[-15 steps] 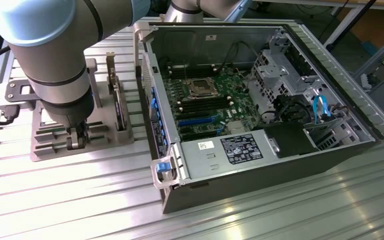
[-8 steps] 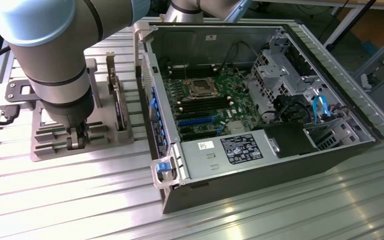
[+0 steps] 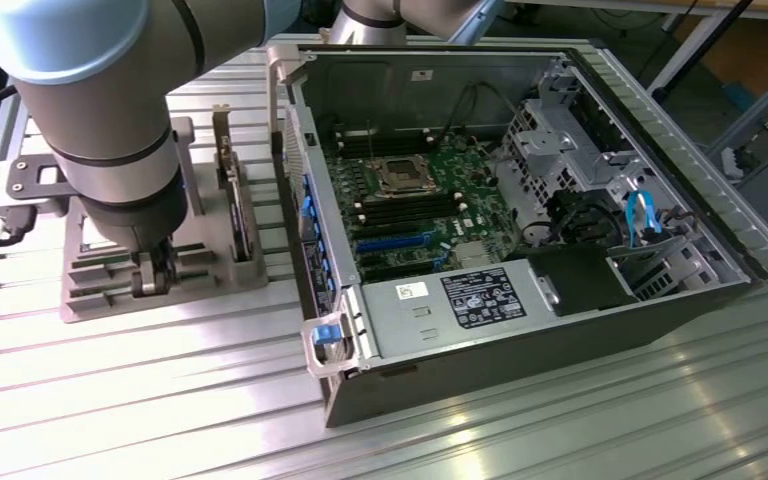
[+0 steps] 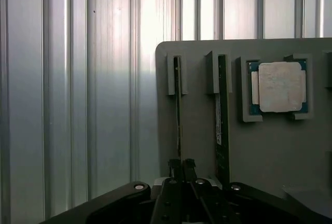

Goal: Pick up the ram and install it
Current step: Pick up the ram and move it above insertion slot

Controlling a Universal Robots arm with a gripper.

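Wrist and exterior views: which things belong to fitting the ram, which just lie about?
In the job: thin green ram stick, pinched by the black gripper; open black computer case.
Lying about: second green stick with white label; square silver-topped chip.

A ram stick, thin and dark edge-on, stands on its long edge in a slot of the grey holder, one end pinched in the claw. A second stick, green with a white label, stands in the next slot.

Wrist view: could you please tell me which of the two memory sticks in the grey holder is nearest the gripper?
The stick farther from the square chip; the gripper sits at its end. The labelled stick stands between it and the chip.
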